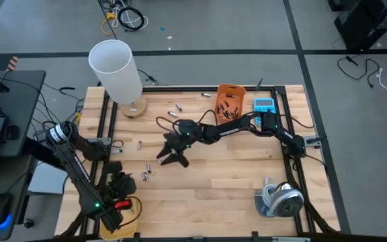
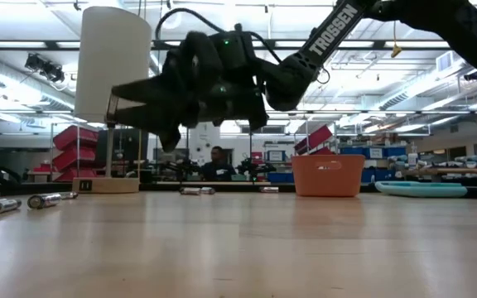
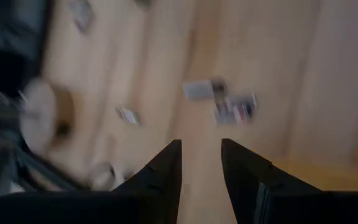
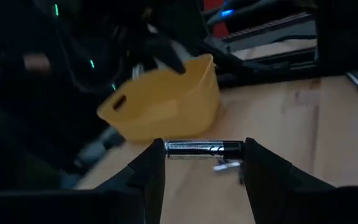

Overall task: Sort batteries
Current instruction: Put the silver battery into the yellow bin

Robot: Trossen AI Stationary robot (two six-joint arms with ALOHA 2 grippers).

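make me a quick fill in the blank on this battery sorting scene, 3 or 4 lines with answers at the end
1. The right gripper holds a dark battery crosswise between its ____.
2. In the right wrist view, the bin beyond that battery is ____ in colour.
3. In the high view, the bin beside the blue calculator is ____.
4. The left gripper holds ____ between its parted fingers.

Missing words: fingers; yellow; orange; nothing
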